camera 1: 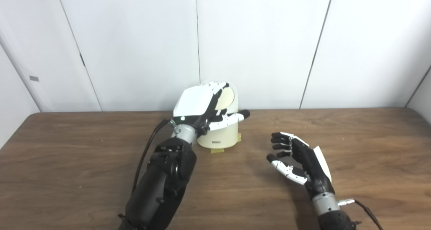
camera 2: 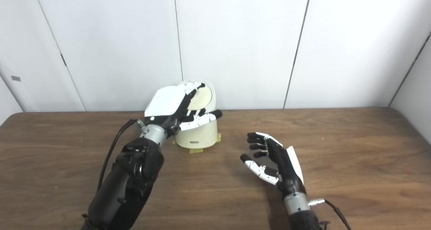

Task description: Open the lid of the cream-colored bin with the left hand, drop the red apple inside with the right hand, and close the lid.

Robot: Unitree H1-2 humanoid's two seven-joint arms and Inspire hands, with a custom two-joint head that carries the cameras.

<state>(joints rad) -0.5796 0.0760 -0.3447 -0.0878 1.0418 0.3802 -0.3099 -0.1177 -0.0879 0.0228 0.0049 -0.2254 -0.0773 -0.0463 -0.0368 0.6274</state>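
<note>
Item, left of centre: our left hand (camera 1: 202, 105), raised over the cream-colored bin (camera 1: 220, 135). Its fingers lie against the lid (camera 1: 227, 97), which is shut on the bin's slanted top; its thumb reaches across the bin's rim. We read this as reaching over the shut lid, though whether the fingers grip or merely rest on it we cannot tell.

Item, centre: the bin itself, at the far edge of the table, yellow tape tabs (camera 1: 217, 151) at its base.

Item, right of centre: our right hand (camera 1: 296, 159), low over the table, palm turned inward, fingers apart and lightly curled, holding nothing.

Item, red apple: not visible anywhere in either view. It may sit inside the bin, whose interior is hidden by the shut lid; we cannot confirm this.

Risk, as we judge it: a sideways push could shift the bin despite its tape.

Surface: dark wood-grain table (camera 1: 67, 156), matte, bare apart from the above.

Room: plain white wall panels (camera 1: 134, 48) with thin dark seams, close behind the table.
</note>
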